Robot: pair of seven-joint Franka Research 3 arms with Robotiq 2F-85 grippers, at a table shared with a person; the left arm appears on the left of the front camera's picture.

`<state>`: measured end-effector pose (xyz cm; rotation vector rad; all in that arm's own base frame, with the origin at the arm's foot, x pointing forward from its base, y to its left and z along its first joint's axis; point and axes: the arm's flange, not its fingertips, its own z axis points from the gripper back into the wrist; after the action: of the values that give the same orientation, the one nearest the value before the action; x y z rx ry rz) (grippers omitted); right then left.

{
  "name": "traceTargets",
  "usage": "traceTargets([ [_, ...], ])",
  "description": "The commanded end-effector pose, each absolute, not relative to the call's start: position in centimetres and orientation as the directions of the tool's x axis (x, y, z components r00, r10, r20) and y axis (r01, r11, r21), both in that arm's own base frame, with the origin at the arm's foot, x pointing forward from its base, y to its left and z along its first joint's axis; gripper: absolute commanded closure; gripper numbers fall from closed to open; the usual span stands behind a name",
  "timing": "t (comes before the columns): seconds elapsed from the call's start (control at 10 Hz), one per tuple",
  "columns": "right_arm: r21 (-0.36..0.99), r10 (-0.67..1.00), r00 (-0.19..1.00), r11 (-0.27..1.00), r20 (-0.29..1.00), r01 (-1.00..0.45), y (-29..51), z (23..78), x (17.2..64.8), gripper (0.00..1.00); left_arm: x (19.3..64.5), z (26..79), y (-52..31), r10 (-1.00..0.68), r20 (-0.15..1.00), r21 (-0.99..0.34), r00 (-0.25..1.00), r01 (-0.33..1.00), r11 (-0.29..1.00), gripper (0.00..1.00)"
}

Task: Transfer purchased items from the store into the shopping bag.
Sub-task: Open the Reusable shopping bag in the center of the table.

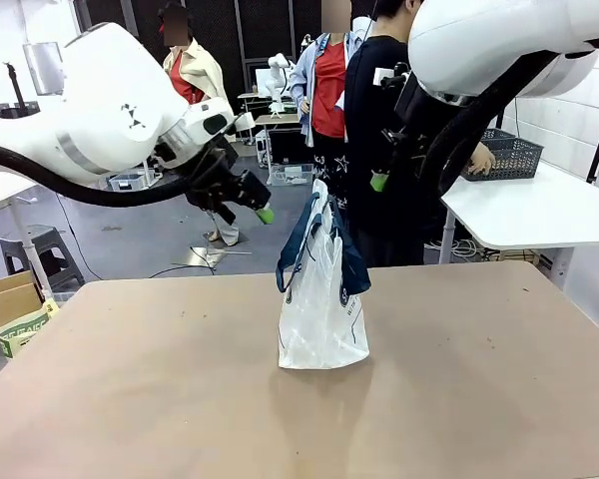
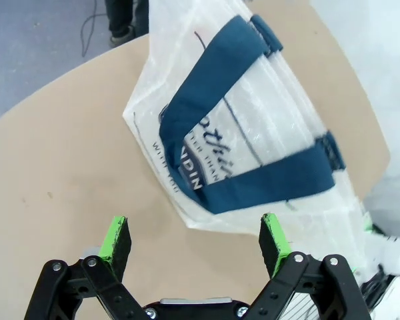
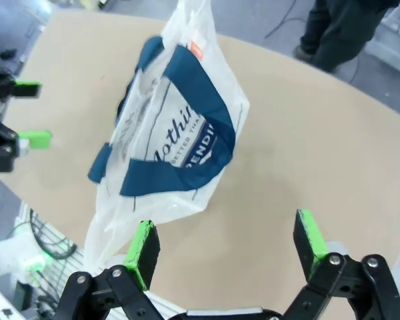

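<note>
**Front view.** The shopping bag (image 1: 322, 299) stands upright at the middle of the desk (image 1: 130, 379), with its navy handles drooping over the mouth. The left claw (image 1: 248, 210) hangs above the desk just left of the bag and does not touch it. The right claw (image 1: 384, 178) hangs to the right of the bag and higher, also apart from it. The basket (image 1: 509, 155) sits on a separate white desk (image 1: 539, 215) at the far right, well apart from the bag. A person's hand (image 1: 482, 158) is at its rim. The basket's contents are too small to make out.

**Left wrist view.** The left claw (image 2: 195, 239) is released, jaws wide, and grasps nothing. The bag (image 2: 253, 133) lies just beyond its fingertips. No goods show through the translucent wall.

**Right wrist view.** The right claw (image 3: 227, 241) is likewise released and empty. The bag (image 3: 173, 133) is ahead of it, slack and thin, with the logo side facing the camera.

**Assessment.** As far as can be seen, no item has reached the bag, so in my judgement the whole transfer is left to do. The bag's mouth is slumped under the handles and will likely need opening or holding before goods can go in.
</note>
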<state>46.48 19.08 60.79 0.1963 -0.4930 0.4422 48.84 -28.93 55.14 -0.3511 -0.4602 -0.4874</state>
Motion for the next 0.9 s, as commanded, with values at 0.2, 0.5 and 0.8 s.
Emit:
traceTargets([
  [0.2,0.176,0.321,0.848,0.889,0.422,-0.424,20.2,62.1,53.4,0.00,52.1,56.6,-33.0,-0.285,0.523,-0.227,0.803,0.453,0.862,0.00],
  [0.5,0.166,0.320,0.837,0.889,0.443,-0.428,19.9,61.2,53.2,0.00,51.7,56.4,-33.0,-0.289,0.516,-0.246,0.807,0.463,0.852,0.00],
  [0.8,0.169,0.323,0.843,0.888,0.430,-0.427,20.5,60.2,56.1,0.00,53.6,55.7,-34.9,-0.242,0.509,-0.280,0.826,0.425,0.861,0.00],
])
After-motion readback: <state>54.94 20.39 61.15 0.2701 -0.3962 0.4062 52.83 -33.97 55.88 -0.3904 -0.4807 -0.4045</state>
